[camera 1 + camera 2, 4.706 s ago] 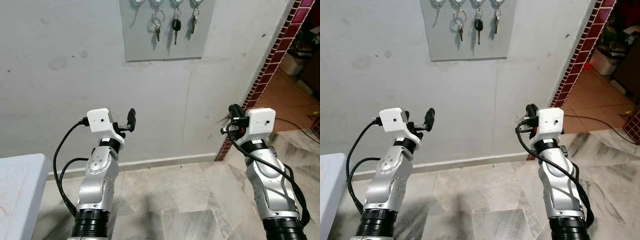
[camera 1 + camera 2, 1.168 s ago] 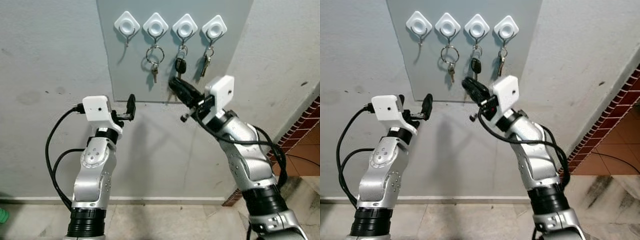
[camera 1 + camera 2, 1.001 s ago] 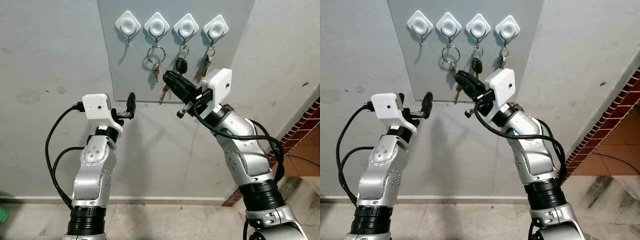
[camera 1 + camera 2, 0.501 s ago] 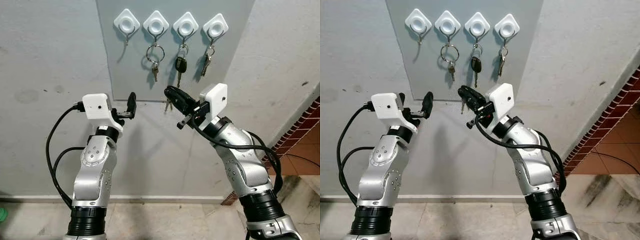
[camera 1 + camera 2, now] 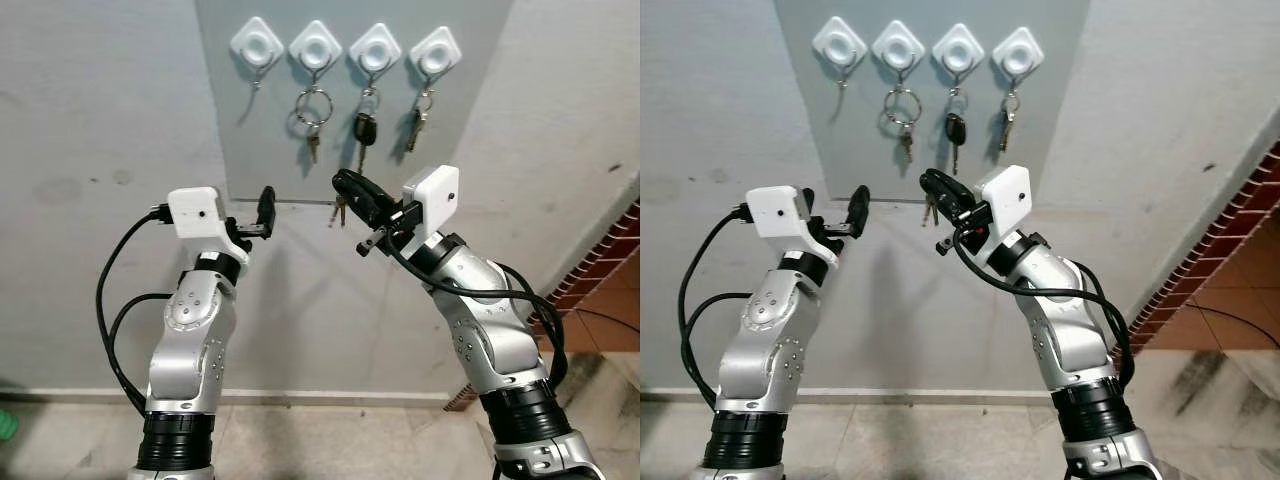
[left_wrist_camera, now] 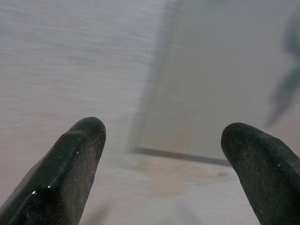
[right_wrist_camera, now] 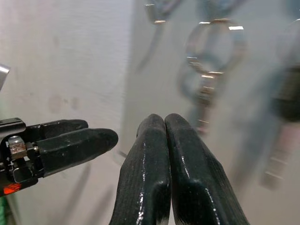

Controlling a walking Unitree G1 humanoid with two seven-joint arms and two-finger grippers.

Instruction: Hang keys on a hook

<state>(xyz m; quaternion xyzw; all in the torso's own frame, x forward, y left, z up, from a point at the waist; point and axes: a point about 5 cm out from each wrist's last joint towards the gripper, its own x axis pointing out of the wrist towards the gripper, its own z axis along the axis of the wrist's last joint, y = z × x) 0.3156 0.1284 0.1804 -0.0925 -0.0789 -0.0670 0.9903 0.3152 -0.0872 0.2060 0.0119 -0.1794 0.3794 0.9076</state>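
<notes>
On the grey board (image 5: 250, 150), the leftmost hook (image 5: 256, 47) hangs bare with open board beneath it. The three hooks to its right are taken by a ringed key bunch (image 5: 312, 115), a black car key (image 5: 364, 132) and a small key set (image 5: 418, 120). The right gripper (image 5: 345, 186) and left gripper (image 5: 266, 210) crowd the board's lower edge.

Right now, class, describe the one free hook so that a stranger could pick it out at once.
Find the grey panel on the pale wall, above the robot's two arms. Along its top runs a row of four white diamond-shaped hooks. The free hook is at the row's left end, above the left pincer; it alone carries no keys, while the other three each do.
</notes>
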